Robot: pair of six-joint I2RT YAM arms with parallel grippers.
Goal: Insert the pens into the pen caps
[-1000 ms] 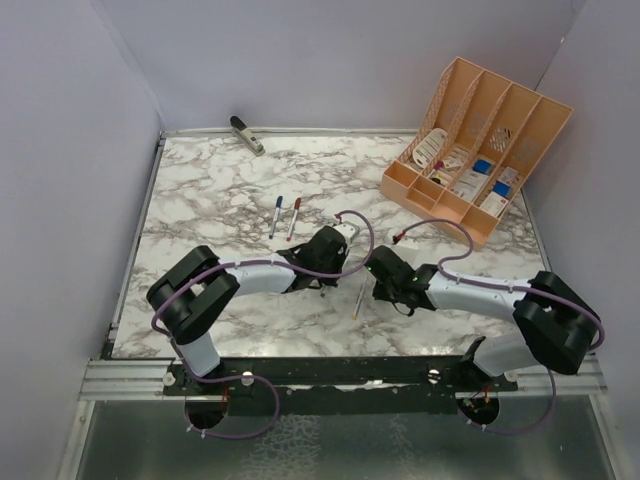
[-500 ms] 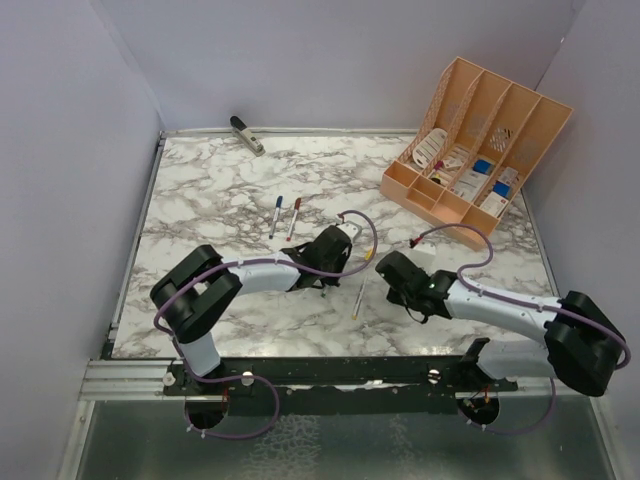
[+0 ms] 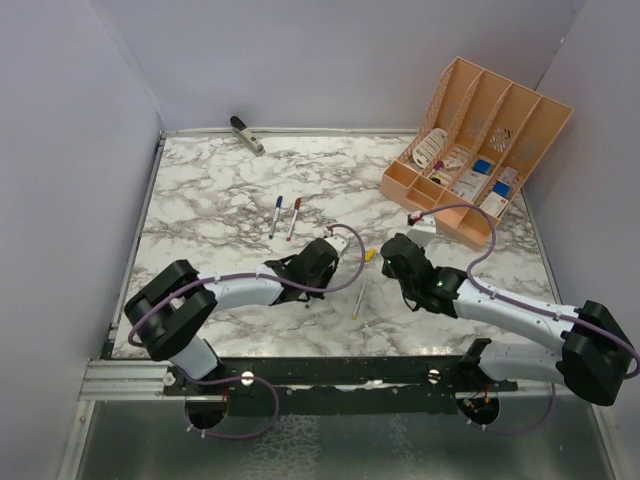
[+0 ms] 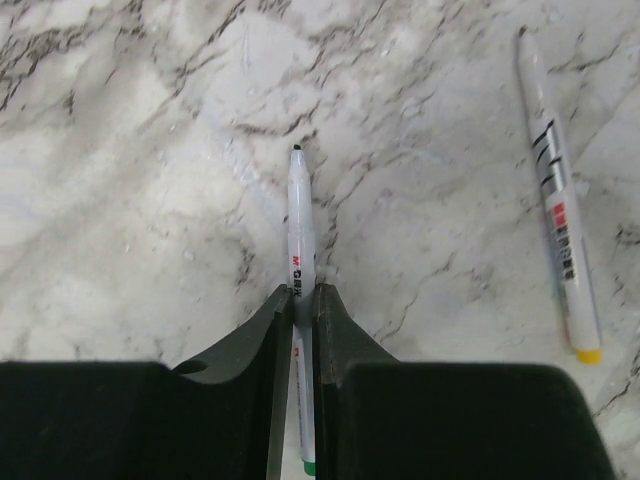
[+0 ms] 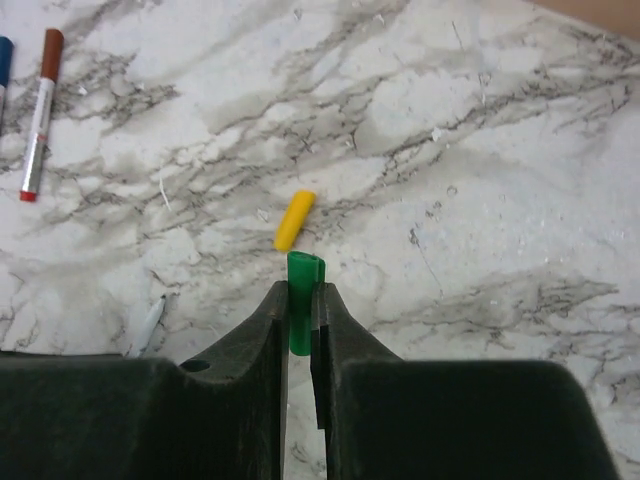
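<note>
Left pincer (image 4: 298, 297) is squeezed tight on a thin silvery pen (image 4: 301, 215). It's pinching the barrel, with the bare dark tip sticking straight out past the fingertips and a green butt end poking out behind.

Right pincer (image 5: 300, 295) is clamped down too, this one on the green cap (image 5: 303, 272), which pokes out a bit past its tips.

Just beyond that cap a yellow cap (image 5: 294, 219) lies loose on the counter (image 3: 200, 200). From overhead it sits right in the gap between the two pincers.

Off to the left pincer's right, a second pen (image 4: 556, 200) lies flat with its yellow end on the near side, apart from the held pen.

Farther out, ahead and left of the right pincer, a red-capped pen (image 5: 38, 110) and a blue-capped pen (image 3: 276, 215) lie side by side, not touching.

Way ahead and to its right is the orange organizer (image 3: 480, 150) with small stuff in its slots.

Farthest out, well past the capped pens by the back wall, is a dark-and-white clip (image 3: 246, 134).
</note>
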